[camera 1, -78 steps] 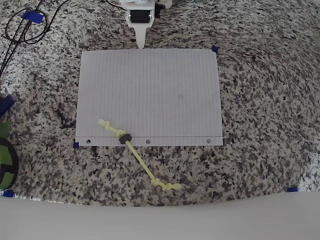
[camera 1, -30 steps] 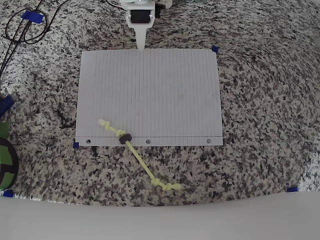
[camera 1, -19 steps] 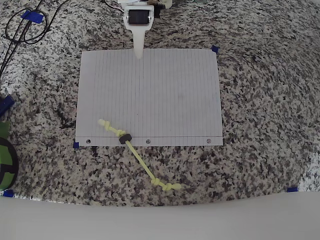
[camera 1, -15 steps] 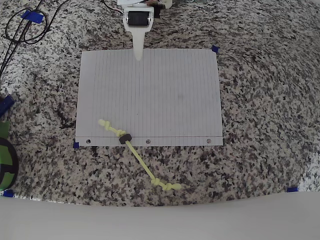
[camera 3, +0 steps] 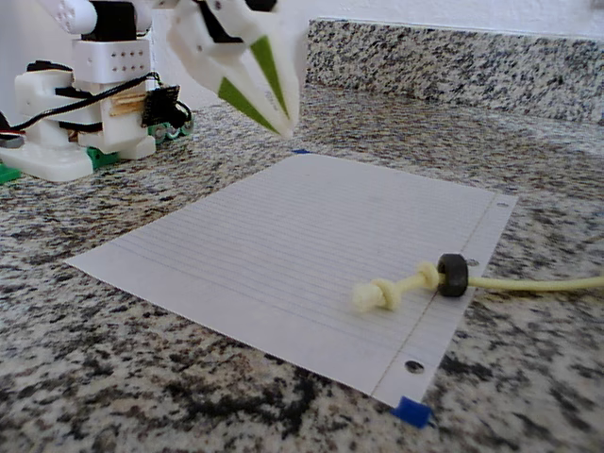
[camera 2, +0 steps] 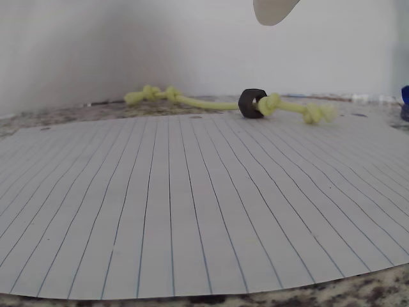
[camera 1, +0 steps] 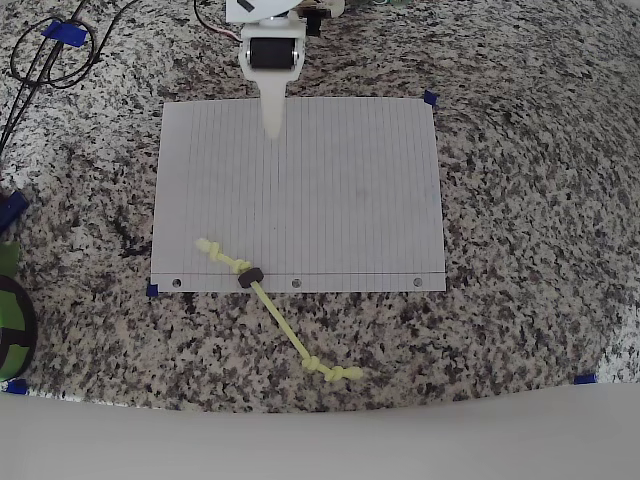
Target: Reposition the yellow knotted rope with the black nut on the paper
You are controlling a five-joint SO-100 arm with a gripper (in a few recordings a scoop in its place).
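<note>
The gripper (camera 1: 272, 128) hangs above the paper (camera 1: 330, 180) at its unpunched edge, well apart from the rope (camera 1: 280, 315), and in the fixed view its two fingers (camera 3: 247, 102) come together at the tips, so it looks pressed together and holds nothing. The rope lies across the paper's punched edge: one knotted end rests on the paper near the corner hole, the nut (camera 1: 249, 277) sits just inside that edge, touching the knot next to it, and the rest of the cord runs off onto the granite counter (camera 1: 520, 300) to a second knot well away from the paper. Several things could go wrong from here, as I judge it. The cord is thin and lies flat, so fingers that come down pressed together, or open too little, would likely push it along instead of getting around it. A grip on the nut may slip, since it is small, hard and free to slide along the cord. The paper is light; blue tape shows at two of its corners, but a fingertip dragging across it could still buckle or shift it. Pulling on one end could also leave the far knot trailing on the counter, off the paper.
</note>
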